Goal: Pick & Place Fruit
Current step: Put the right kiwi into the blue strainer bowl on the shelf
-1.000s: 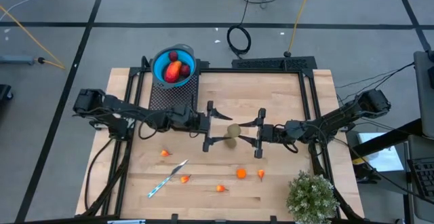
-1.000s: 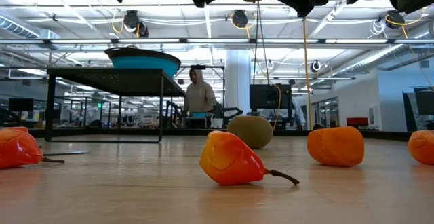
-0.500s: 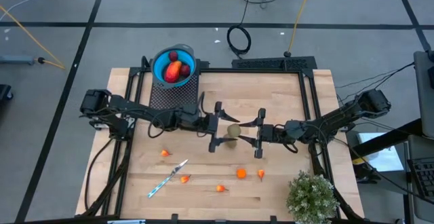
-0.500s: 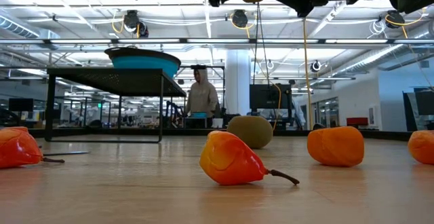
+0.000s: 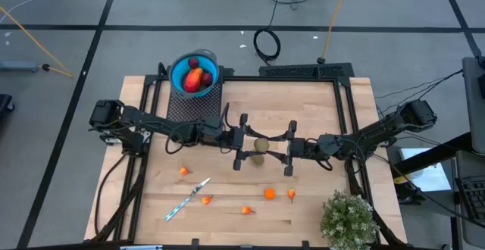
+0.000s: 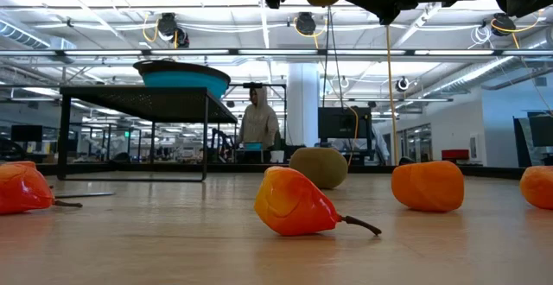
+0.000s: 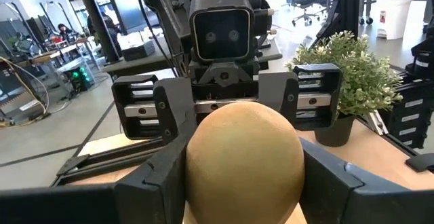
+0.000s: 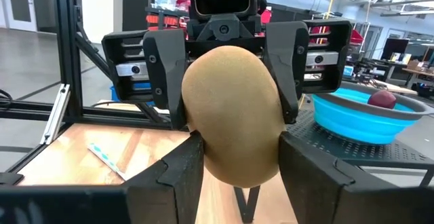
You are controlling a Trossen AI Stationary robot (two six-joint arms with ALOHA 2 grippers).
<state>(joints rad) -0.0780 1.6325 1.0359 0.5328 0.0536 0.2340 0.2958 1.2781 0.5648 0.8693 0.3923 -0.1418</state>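
We see a mid-air handover over the middle of the pale wooden table [image 5: 311, 106]: an olive-brown oval toy fruit [image 5: 260, 145] sits between both grippers, well above the boards. Left to right: the left gripper [image 5: 241, 141] reaches in from the left w/ its arm stretched low and near level, wrist pointing right; its dark fingers [image 7: 169, 173] bracket the oval on both sides and look to be touching it, though we can't tell if they're actually squeezing. The right gripper [image 5: 289, 148] comes in from the right, arm likewise stretched level, fingers [image 8: 178, 173] clamped on the oval's flanks, so it's the one carrying it. Main risk as we judge it: if the right lets go before the left has a firm pinch, the smooth egg-shaped piece slips out and drops to the table, maybe rolling off among the small orange toy bits [image 5: 269, 193] lying nearer the front edge. Second risk: both pinch at once but off-axis, and the oval twists or squirts sideways. Also the two gripper bodies are v. close face to face; any further push could knock them together. Destination is prob. the blue round bowl [image 5: 182, 67] on the black mesh stand at the back left, already holding some red fruit.
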